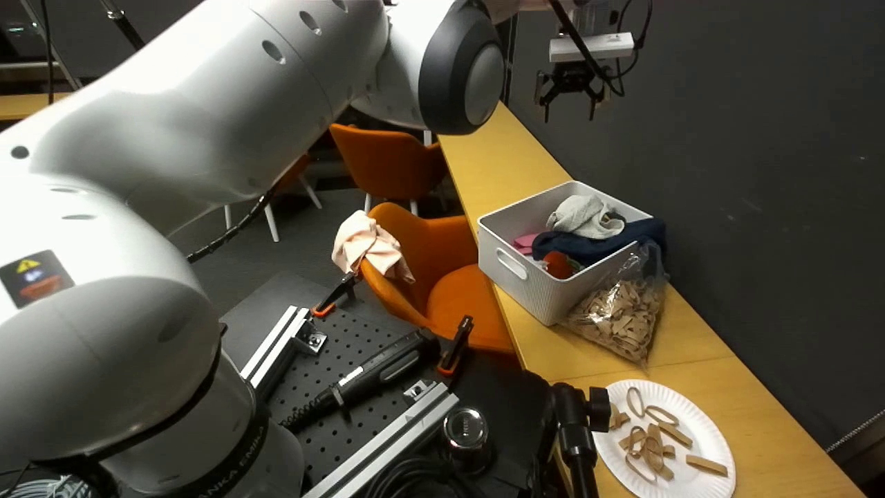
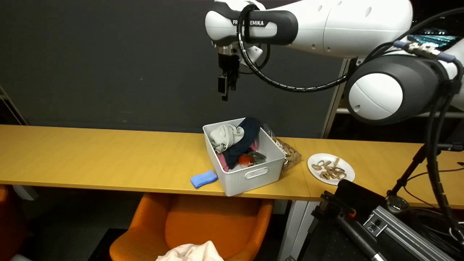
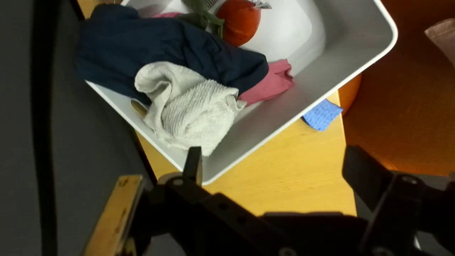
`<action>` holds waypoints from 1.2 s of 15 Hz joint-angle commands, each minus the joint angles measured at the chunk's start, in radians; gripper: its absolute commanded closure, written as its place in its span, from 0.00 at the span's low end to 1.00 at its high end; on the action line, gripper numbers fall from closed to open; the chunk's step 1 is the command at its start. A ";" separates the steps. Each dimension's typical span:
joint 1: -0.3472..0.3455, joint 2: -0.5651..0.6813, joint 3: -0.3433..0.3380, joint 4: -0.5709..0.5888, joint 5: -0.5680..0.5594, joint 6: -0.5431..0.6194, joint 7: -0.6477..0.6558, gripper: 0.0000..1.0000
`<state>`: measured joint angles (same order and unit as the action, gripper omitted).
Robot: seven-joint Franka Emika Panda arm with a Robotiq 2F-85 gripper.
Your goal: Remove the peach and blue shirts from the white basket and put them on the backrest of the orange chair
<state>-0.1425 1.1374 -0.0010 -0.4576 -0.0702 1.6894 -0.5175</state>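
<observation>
The peach shirt [image 1: 370, 245] hangs crumpled over the backrest of the orange chair [image 1: 448, 257]. In an exterior view only part of the peach shirt [image 2: 192, 253] shows, at the bottom edge. The dark blue shirt [image 1: 603, 240] lies in the white basket [image 1: 503, 277] and drapes over its rim. It also shows in the wrist view [image 3: 160, 46], partly under a grey-white cloth [image 3: 192, 110]. My gripper [image 1: 570, 114] is open and empty, high above the table. In the wrist view the fingers [image 3: 273, 158] stand wide apart, with table showing between them.
The basket also holds a pink cloth [image 3: 270, 83] and a red-orange object [image 3: 241, 21]. A small light-blue cloth [image 2: 203, 178] lies beside it. A bag of brown pieces [image 1: 619, 315] leans on it. A paper plate [image 1: 615, 460] and a dark wall [image 2: 108, 65] are nearby.
</observation>
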 commanded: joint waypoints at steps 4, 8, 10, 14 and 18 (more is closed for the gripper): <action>-0.052 0.140 -0.016 0.033 0.022 0.053 0.250 0.00; -0.069 0.209 -0.017 0.041 0.030 0.104 0.358 0.00; -0.070 0.241 -0.016 0.041 0.029 0.168 0.383 0.00; -0.063 0.244 -0.022 0.019 0.016 0.173 0.383 0.00; -0.053 0.290 -0.024 0.027 0.018 0.239 0.417 0.00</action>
<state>-0.2071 1.3823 -0.0103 -0.4550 -0.0688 1.8774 -0.1254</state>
